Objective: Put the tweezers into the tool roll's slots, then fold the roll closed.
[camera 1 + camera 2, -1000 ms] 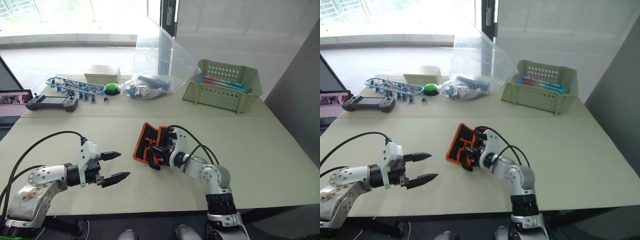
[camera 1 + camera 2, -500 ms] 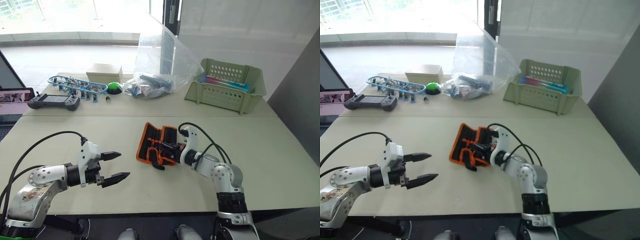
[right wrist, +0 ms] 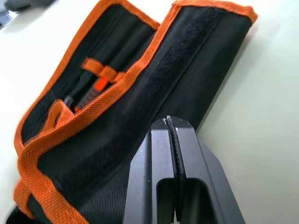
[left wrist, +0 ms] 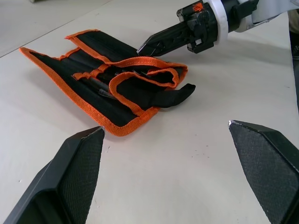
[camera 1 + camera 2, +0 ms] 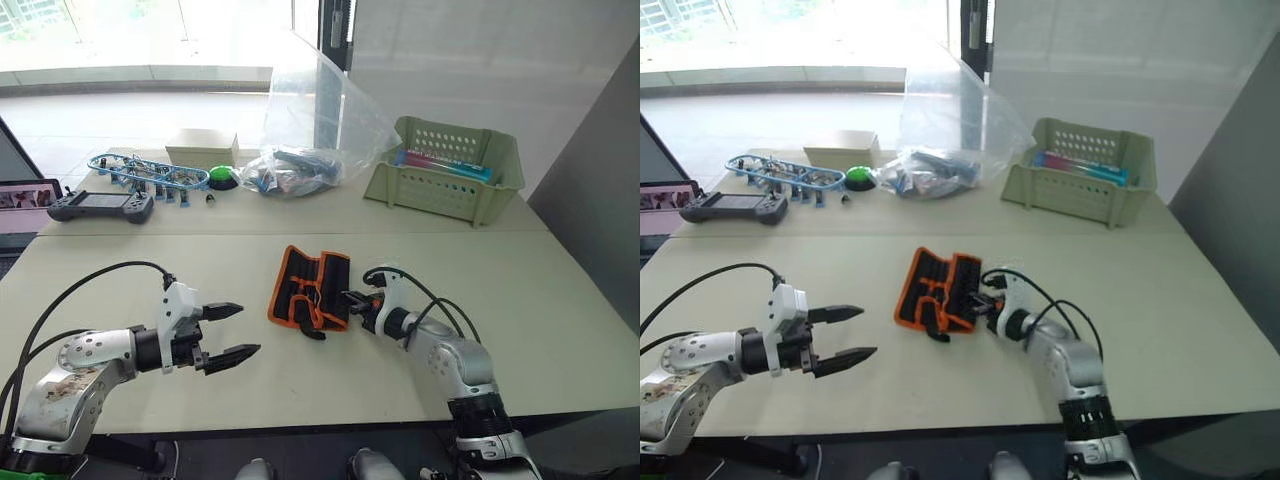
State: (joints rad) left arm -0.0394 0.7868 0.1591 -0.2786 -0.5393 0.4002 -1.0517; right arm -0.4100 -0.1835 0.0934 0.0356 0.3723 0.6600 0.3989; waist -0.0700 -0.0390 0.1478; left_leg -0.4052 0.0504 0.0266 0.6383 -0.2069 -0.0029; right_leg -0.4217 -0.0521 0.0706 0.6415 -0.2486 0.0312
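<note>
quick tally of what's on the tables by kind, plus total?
Tool roll: 1
Green basket: 1
Clear plastic bag: 1
Handheld controller: 1
Blue rack of small parts: 1
Beige box: 1
Green dome button: 1
Total: 7

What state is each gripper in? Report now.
Left gripper: open, holding nothing.
Right gripper: closed, holding nothing, tips at the tool roll.

A green basket [image 5: 445, 170], clear plastic bag [image 5: 320, 120] and handheld controller [image 5: 103, 205] line the table's [image 5: 560, 300] far side.
</note>
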